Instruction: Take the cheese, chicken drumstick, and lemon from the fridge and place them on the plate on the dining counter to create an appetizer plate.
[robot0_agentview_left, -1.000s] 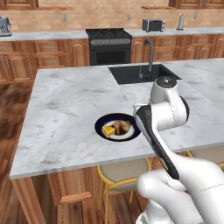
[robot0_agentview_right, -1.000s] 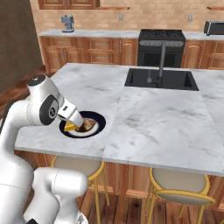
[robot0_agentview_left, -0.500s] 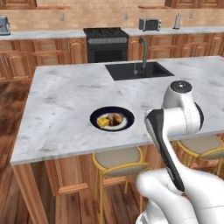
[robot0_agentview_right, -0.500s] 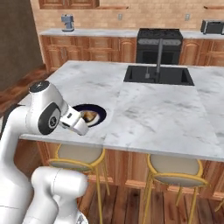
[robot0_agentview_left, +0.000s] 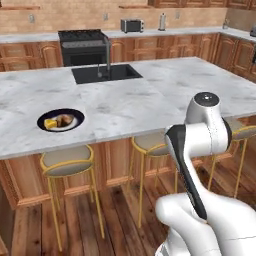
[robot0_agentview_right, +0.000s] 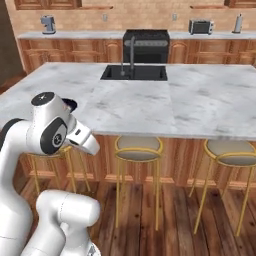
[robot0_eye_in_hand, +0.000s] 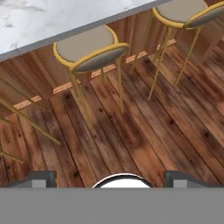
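A wood-panelled kitchen with a plank floor (robot0_eye_in_hand: 144, 127) fills the background: wooden cabinets line the far wall, with a black oven range (robot0_agentview_left: 82, 46) at the upper left of the left base view and a toaster (robot0_agentview_left: 131, 25) on the wall counter beside it. The big marble surface (robot0_agentview_left: 150, 95) of the dining island runs across the middle of both base views, with a black sink (robot0_agentview_left: 105, 73) and faucet (robot0_agentview_left: 107, 55) set into its far side.

On that surface, at the left middle of the left base view, lies the plate (robot0_agentview_left: 60, 120) with its dark rim. On it sit the cheese (robot0_agentview_left: 49, 123), a yellow-orange wedge on the left, and the chicken drumstick (robot0_agentview_left: 65, 120), a brown lump touching it on the right. Whether a lemon is there too is too small to tell. In the right base view a dark sliver of the plate (robot0_agentview_right: 70, 104) shows behind the arm's upper joint.

Stools (robot0_agentview_left: 67, 161) with grey seats and yellow frames stand under the near edge of the surface.

In the hand view the gripper (robot0_eye_in_hand: 109, 179) points down at the floor and stools (robot0_eye_in_hand: 89, 48), well apart from the plate. Its fingertips (robot0_eye_in_hand: 41, 178) stand wide apart at the bottom corners, with nothing between them.
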